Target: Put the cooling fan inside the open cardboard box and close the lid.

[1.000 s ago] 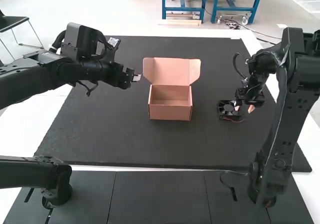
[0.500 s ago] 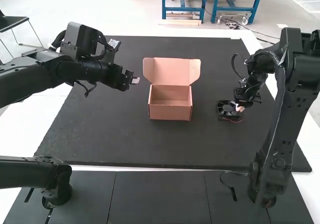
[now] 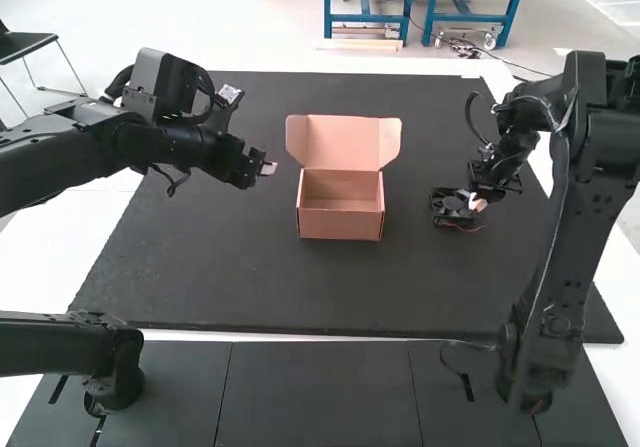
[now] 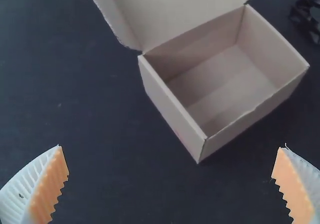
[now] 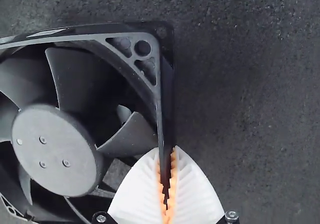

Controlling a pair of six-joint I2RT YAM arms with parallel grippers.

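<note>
The open cardboard box [image 3: 340, 205] stands mid-mat with its lid [image 3: 343, 141] upright at the back and nothing inside. To its right lies the black cooling fan [image 3: 450, 207], one side raised off the mat. My right gripper [image 3: 478, 200] is shut on the fan's frame edge; in the right wrist view the ribbed fingers [image 5: 187, 184] pinch the thin frame wall of the fan [image 5: 75, 134]. My left gripper [image 3: 262, 163] hovers left of the box, open. In the left wrist view its orange pads [image 4: 47, 186] stand wide apart, lower in the picture than the box [image 4: 225, 98].
A black mat [image 3: 200, 257] covers the table, with white table surface [image 3: 40, 257] around it. The right arm's column [image 3: 560, 267] stands at the mat's right side. A corner of the fan [image 4: 307, 13] shows beyond the box in the left wrist view.
The right gripper has shifted slightly left and up with the fan's edge in it, so the fan sits a bit nearer the box. The left gripper has dipped a little.
</note>
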